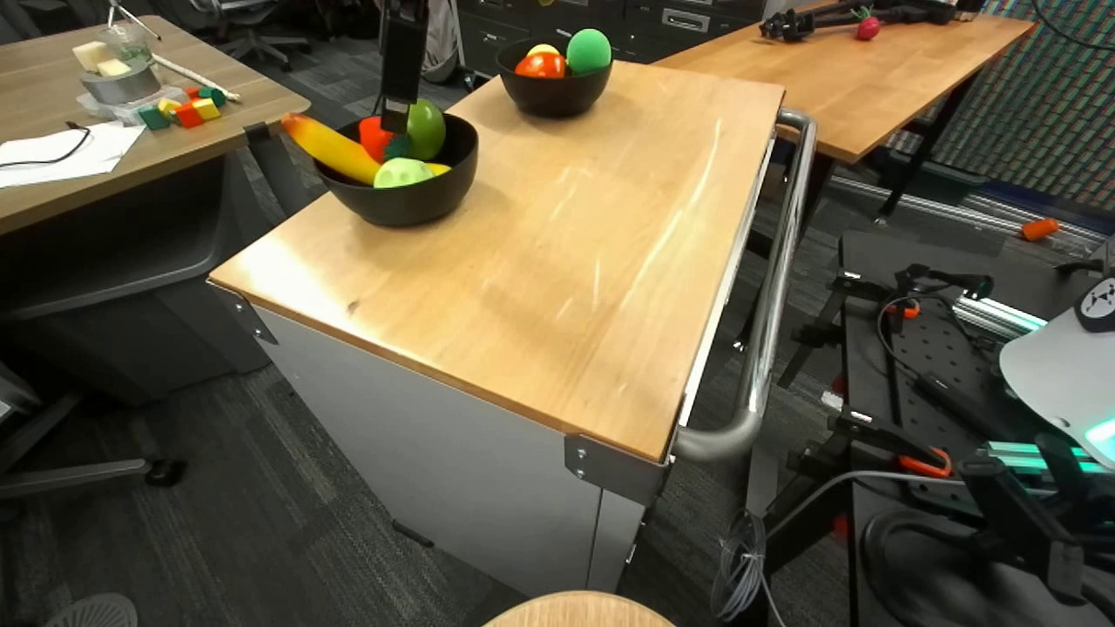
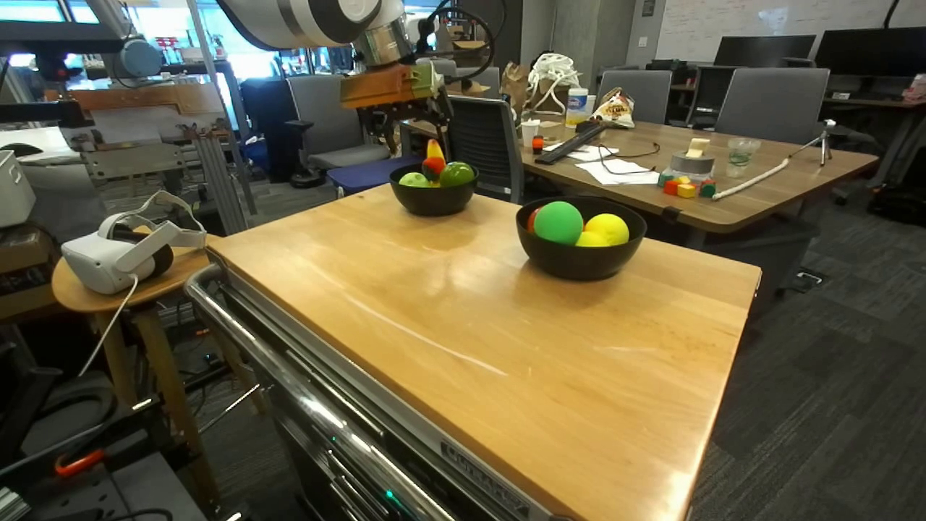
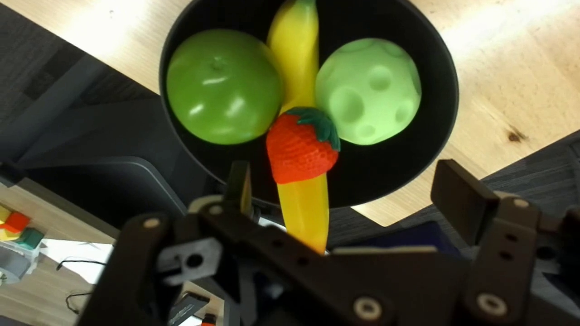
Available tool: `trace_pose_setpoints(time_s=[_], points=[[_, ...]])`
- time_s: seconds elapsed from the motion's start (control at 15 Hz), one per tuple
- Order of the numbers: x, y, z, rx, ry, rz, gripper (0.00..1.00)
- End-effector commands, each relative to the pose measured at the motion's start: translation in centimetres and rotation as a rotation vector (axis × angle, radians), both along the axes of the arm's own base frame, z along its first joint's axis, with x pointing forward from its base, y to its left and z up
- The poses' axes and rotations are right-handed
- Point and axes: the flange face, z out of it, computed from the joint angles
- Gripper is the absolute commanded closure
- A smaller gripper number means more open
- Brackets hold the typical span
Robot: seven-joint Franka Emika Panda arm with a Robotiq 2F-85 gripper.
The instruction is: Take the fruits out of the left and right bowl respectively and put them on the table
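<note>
Black bowl (image 3: 380,170), strawberry (image 3: 299,151) over a banana (image 3: 297,50), green fruit (image 3: 222,86) and dimpled ball (image 3: 371,90) (paler) alongside, gripper (image 3: 350,192) spread wide

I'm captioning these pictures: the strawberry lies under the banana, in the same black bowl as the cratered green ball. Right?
Not under: the wrist view shows the strawberry lying over the banana, in the same black bowl as the cratered green ball.

Grey chairs (image 2: 771,105) stand behind the brown desk (image 2: 774,192), a whiteboard (image 2: 781,20) (faintly marked) farther beyond it; dark carpet (image 2: 832,391) spreads below it, and bright windows (image 2: 255,65) glow well apart from it.
</note>
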Motion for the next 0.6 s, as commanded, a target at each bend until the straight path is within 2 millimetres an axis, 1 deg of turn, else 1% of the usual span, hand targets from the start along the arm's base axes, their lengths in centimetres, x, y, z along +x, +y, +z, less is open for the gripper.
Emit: trace_pose_setpoints(time_s=[0.0, 0.27, 0.53], points=[[1.0, -0.1, -0.8, -0.002, -0.026, 0.001, 0.00], [1.8, -0.2, -2.5, -0.001, -0.017, -0.003, 0.00], [2.5, -0.4, -3.4, 0.011, -0.040, -0.011, 0.00]])
